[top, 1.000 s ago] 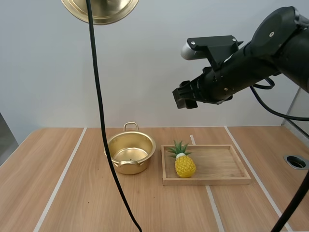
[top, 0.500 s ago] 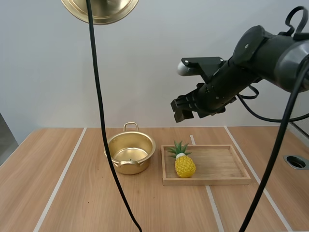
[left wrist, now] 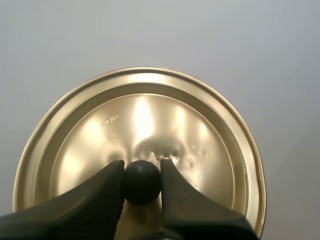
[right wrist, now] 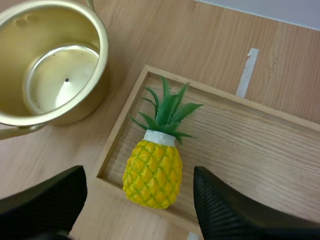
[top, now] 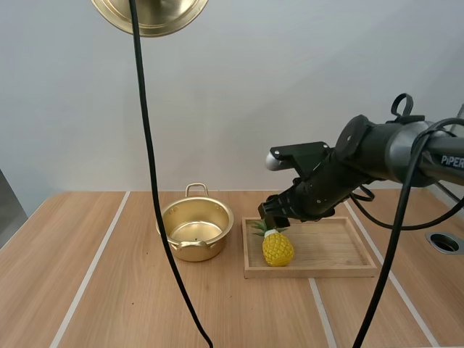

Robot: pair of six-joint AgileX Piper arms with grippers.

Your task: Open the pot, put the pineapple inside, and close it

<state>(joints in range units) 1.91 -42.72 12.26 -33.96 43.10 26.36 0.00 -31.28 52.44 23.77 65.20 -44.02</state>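
Observation:
A yellow pineapple (top: 277, 246) with green leaves lies at the left end of the wooden tray (top: 341, 268). The open golden pot (top: 196, 230) stands just left of the tray, nothing inside it. My right gripper (top: 271, 217) hangs right above the pineapple's leaves, open; in the right wrist view its fingers (right wrist: 230, 212) stand wide apart on either side of the pineapple (right wrist: 153, 172), beside the pot (right wrist: 52, 75). The golden lid (top: 150, 14) is held high above the table; in the left wrist view my left gripper (left wrist: 142, 182) is shut on the lid's black knob (left wrist: 142, 181).
The tray's right half (right wrist: 260, 150) is bare wood. A round hole (top: 444, 242) sits in the table near the right edge. Pale strips run across the tabletop (top: 94, 290).
My right arm has come down and slightly left, from high over the tray to just above the pineapple. The lid, pot and pineapple have not moved.

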